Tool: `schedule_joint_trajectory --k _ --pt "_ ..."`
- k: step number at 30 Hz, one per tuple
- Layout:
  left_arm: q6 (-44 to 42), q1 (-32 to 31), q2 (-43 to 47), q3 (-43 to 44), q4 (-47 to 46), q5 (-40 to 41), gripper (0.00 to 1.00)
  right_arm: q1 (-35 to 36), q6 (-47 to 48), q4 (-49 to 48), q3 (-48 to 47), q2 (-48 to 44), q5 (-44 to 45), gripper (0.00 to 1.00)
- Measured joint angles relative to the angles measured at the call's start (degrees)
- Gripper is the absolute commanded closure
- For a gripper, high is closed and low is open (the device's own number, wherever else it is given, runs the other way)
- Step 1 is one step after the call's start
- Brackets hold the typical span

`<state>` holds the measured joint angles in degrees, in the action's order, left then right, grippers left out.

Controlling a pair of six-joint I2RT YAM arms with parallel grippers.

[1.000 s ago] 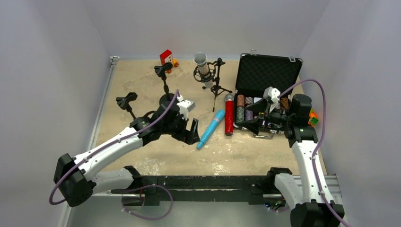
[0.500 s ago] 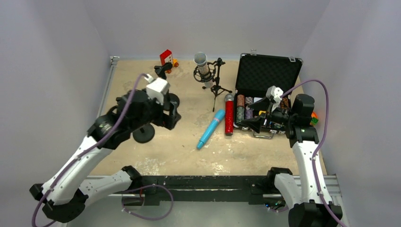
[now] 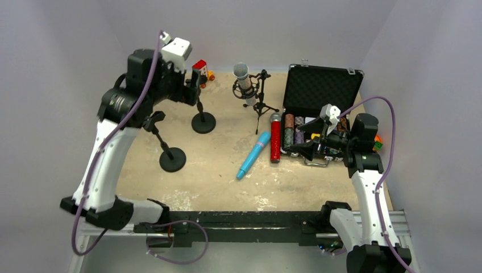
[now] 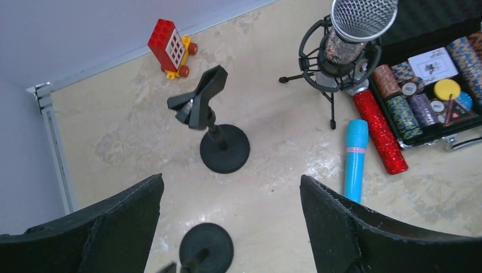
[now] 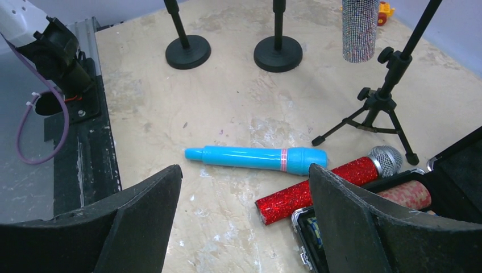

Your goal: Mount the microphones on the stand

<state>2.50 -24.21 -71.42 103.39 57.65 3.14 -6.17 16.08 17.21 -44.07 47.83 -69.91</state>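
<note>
Left pincer has swung up off the desk and hangs spread, empty, above two bare stands, with the silver mic already clipped to its right. Right pincer, also spread, hovers over the open case, pointing toward the blue mic and red mic. Picking one up looks next, which calls for dropping down and closing across its body.

Bare table flanks the blue microphone; case and tripod crowd the red microphone.

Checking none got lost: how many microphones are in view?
3. Silver-glitter microphone in the black tripod stand; light blue microphone lying on the table; red-glitter microphone lying beside the open black case. None seems hidden.
</note>
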Motion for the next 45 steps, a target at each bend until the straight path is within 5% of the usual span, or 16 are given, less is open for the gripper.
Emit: schedule_joint_trajectory --k 11,23,38,40,45 --pt "-15.1 8.0 -24.1 14.4 1.2 -15.0 0.10 -0.3 0.5 0.3 0.0 0.3 -0.4 0.14" --pt "-30.6 9.9 -26.2 13.9 -1.2 -24.2 0.39 -0.3 1.2 1.5 0.0 1.6 -1.5 0.13" --pt "-35.8 10.7 -33.0 13.9 -0.5 -23.5 0.54 -0.4 1.6 1.7 0.0 1.7 -1.7 0.13" --pt "-36.1 10.8 -33.1 13.9 -0.5 -23.1 0.76 -0.6 1.7 1.8 0.0 1.7 -1.7 0.13" --pt "-36.2 10.8 -33.2 13.9 -0.9 -23.1 0.93 -0.7 1.7 2.0 0.0 1.7 -1.8 0.13"
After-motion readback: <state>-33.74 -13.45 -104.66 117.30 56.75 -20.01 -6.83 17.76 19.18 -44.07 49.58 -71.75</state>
